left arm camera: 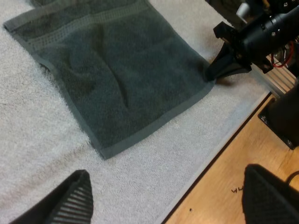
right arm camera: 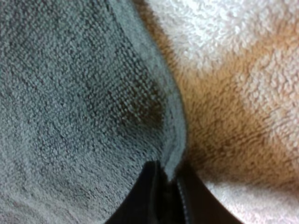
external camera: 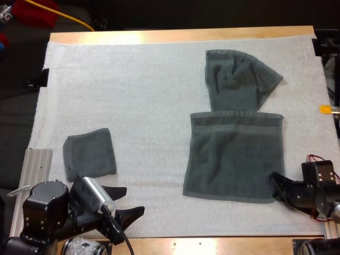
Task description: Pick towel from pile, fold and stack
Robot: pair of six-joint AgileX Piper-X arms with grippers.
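flat towel (external camera: 234, 154): looped terry, squarish | right tool (external camera: 277, 183): pinches its edge

White mat (external camera: 133, 79) covers most of wooden table (external camera: 180, 35). Bare wood strip beyond mat's far edge, another along its near edge. Grooved metal rail (external camera: 36, 164) at mat's near-left corner. Black clip (external camera: 43, 77) on mat's left edge. Orange mark (external camera: 325, 109) just right of mat. Beyond mat's far side: dark space, with red strip (external camera: 34, 11) and yellow cable (external camera: 69, 18) toward the left. Light even, shadows soft.
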